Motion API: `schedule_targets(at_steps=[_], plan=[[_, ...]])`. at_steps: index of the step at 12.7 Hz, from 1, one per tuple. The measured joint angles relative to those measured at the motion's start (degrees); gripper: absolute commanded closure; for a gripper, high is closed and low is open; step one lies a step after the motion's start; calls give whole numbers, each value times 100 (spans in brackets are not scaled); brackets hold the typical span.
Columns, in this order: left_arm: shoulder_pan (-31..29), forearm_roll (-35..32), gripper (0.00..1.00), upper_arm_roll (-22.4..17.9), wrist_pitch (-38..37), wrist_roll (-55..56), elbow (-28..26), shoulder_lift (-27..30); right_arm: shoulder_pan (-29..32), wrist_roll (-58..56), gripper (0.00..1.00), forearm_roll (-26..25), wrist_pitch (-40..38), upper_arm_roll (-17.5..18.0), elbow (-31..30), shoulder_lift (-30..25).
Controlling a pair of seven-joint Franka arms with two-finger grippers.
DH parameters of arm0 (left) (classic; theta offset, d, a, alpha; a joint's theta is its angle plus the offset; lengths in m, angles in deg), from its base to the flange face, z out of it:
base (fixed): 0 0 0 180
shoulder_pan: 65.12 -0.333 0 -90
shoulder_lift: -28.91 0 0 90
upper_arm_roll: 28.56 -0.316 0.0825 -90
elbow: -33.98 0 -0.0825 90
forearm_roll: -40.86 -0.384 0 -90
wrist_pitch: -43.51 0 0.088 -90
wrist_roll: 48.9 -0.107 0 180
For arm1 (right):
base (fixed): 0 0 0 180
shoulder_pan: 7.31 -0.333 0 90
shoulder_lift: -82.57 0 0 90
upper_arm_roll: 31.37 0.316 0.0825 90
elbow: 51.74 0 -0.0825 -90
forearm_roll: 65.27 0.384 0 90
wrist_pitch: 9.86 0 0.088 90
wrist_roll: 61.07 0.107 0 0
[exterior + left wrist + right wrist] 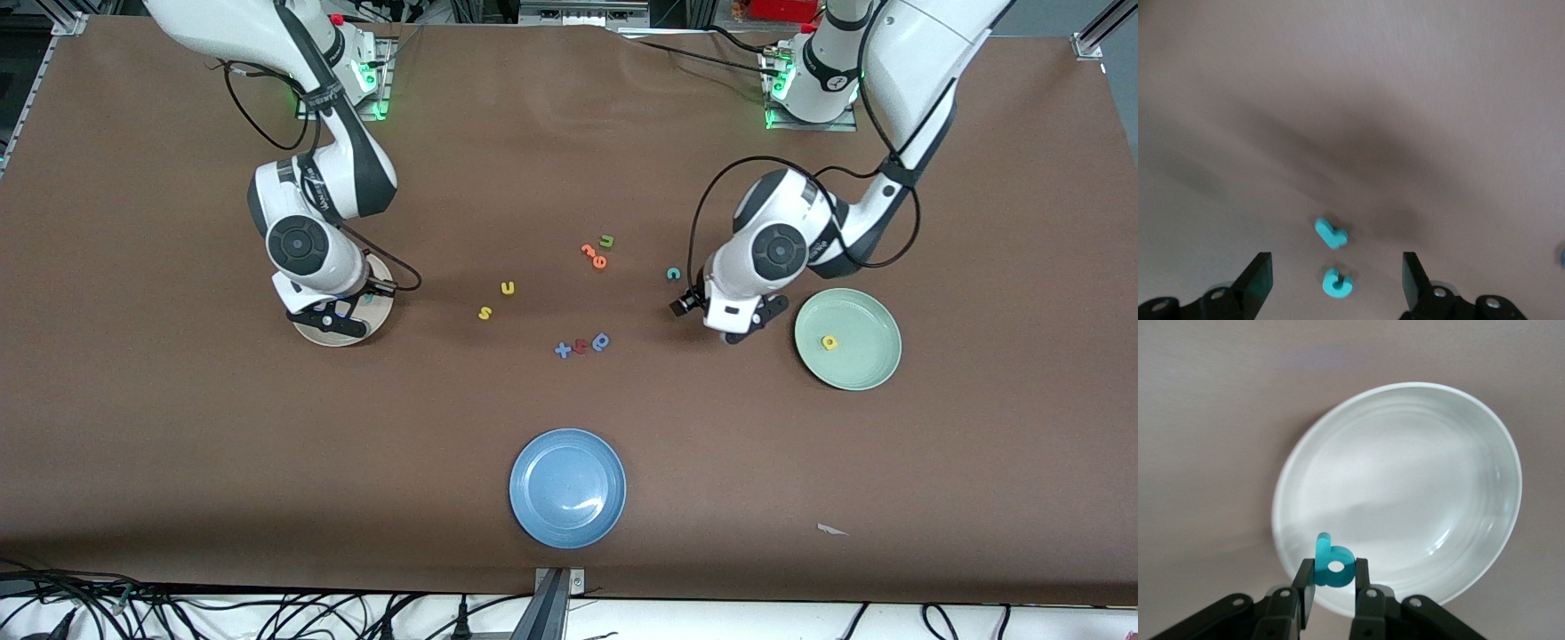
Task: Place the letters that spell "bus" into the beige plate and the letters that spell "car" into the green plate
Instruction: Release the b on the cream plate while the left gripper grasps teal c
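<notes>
Front view is giving us the brown table (178, 444) with both arms reaching over it. We are seeing three plates. The blue plate (567, 487) is lying nearest the front camera, midway between the arms. The green plate (853, 311) is sitting toward the left arm's end, and the beige plate (378, 313) toward the right arm's end, partly covered by the right arm's hand.

The right gripper (1335, 583) is hanging over the beige plate, above its rim, with its fingers clamping the teal b (1333, 561). The left gripper (754, 322) is hovering over bare table beside the green plate, fingers standing well apart and holding nothing. In the left wrist view we are seeing the teal r (1331, 233) and the teal c (673, 274) lying close together on the table in line with the gap between the fingers.

The yellow a (829, 341) is resting inside the green plate. The yellow u (508, 287) and yellow s (484, 313) are lying side by side on the table near its middle. Farther from the camera, the green u (607, 241) is sitting beside the orange letters (593, 256), and nearer, two blue letters (601, 341) are flanking a red letter (581, 346)
</notes>
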Motion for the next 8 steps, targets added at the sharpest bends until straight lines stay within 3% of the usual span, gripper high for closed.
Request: schedule_targets(at_steps=[2, 4, 5, 8], plan=[[176, -254, 13, 57, 339, -3, -295, -3, 16, -213, 76, 19, 285, -126, -270, 12], [318, -439, 14, 61, 951, -3, -692, -11, 17, -243, 14, 65, 507, -137, -467, 19], [334, -480, 15, 60, 1216, -3, -884, -18, 14, -243, 1, 77, 550, -136, -509, 21], [312, -548, 33, 54, 1396, -5, -1053, -30, 14, -248, 2, 87, 573, -133, -497, -2]])
